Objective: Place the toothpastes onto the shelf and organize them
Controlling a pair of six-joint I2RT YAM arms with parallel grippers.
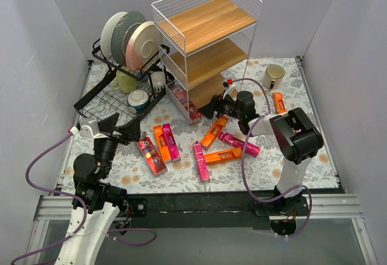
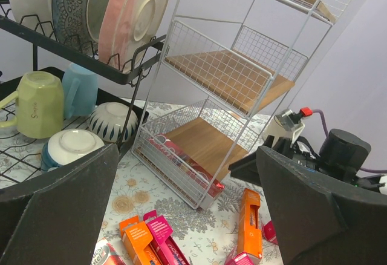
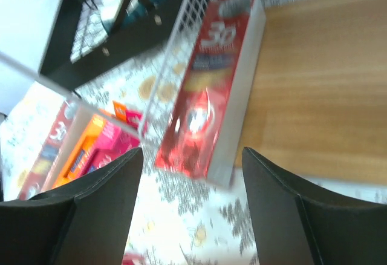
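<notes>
The white wire shelf (image 1: pixel 205 29) with wooden boards stands at the back centre. One dark red toothpaste (image 1: pixel 184 103) lies along the left side of its bottom tier, also in the right wrist view (image 3: pixel 208 89). My right gripper (image 1: pixel 208 107) is open and empty at that tier's front opening (image 3: pixel 190 151). Several orange, pink and dark red toothpastes lie on the mat, among them a dark red one (image 1: pixel 151 153), an orange one (image 1: pixel 214 132) and a pink one (image 1: pixel 201 161). My left gripper (image 1: pixel 124 129) is open and empty above the mat's left side, facing the shelf (image 2: pixel 184 156).
A black dish rack (image 1: pixel 115 89) with upright plates (image 1: pixel 130 35), mugs and bowls stands left of the shelf. A cream mug (image 1: pixel 273 75) sits at the back right, with one orange carton (image 1: pixel 279 103) near it. Grey walls enclose the table.
</notes>
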